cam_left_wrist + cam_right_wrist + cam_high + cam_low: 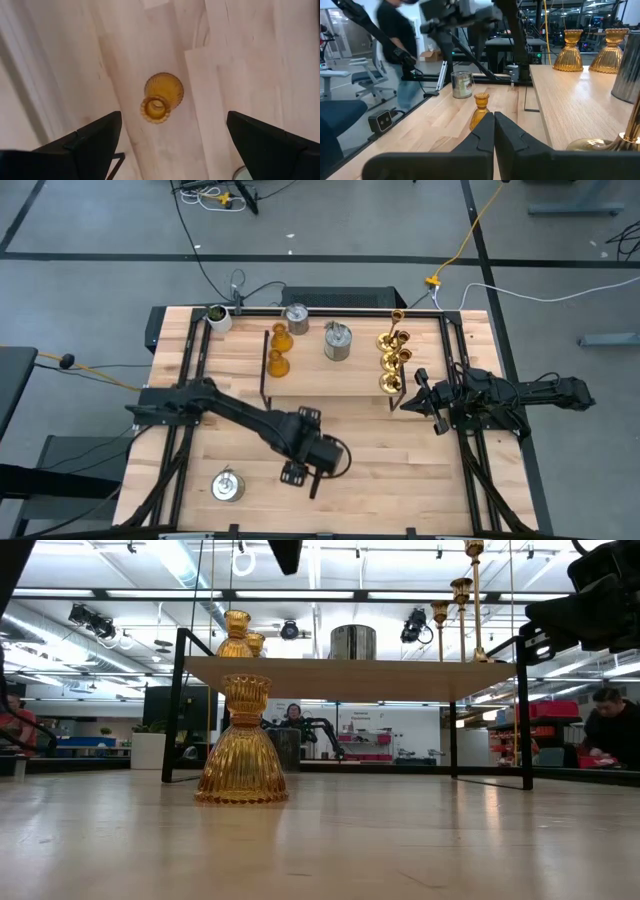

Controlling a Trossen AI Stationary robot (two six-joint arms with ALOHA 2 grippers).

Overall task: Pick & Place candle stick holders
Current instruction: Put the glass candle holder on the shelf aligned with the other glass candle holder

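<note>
while the left pincer [300, 472] hangs over the front middle of the table [400, 480] with its fingers [92, 137] spread wide and nothing between them, an amber holder [160, 97] stands upright on the bare wood straight below it, framed by the two fingers but touched by neither. behind that pincer stands the rack [330, 385], carrying two more amber holders [279, 336], a grey can [338, 342] and a row of gold holders [393, 355]. another grey can [228, 485] sits on the table off to the pincer's left, well apart from it. the right pincer [410, 402] rests at the right end of the rack, just beside the nearest gold holder, its fingers [480, 135] clenched together on nothing. a whitish cup [217, 317] stands at the far left corner.
</note>
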